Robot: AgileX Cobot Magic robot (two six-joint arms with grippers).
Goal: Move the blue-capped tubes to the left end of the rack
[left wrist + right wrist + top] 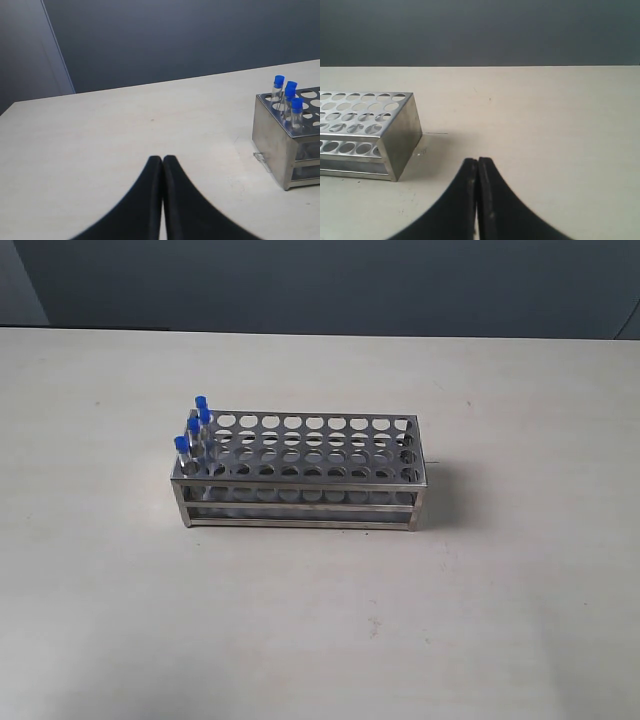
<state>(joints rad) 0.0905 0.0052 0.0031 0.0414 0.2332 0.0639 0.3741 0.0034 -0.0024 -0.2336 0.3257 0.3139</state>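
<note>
The silver rack [300,472] stands in the middle of the table in the exterior view. Several blue-capped tubes [193,430] stand upright in the holes at its left end, caps above the top plate. The left wrist view shows the same tubes [289,96] in the rack's near end [272,132]. My left gripper [162,159] is shut and empty, away from the rack over bare table. My right gripper [478,161] is shut and empty too, beside the rack's other end [400,137], whose holes hold nothing. Neither gripper appears in the exterior view.
The pale table [320,620] stretches around the rack on all sides. A dark blue-grey wall [330,280] runs behind its far edge. A small scrap of clear tape [261,159] lies on the table by the rack's corner.
</note>
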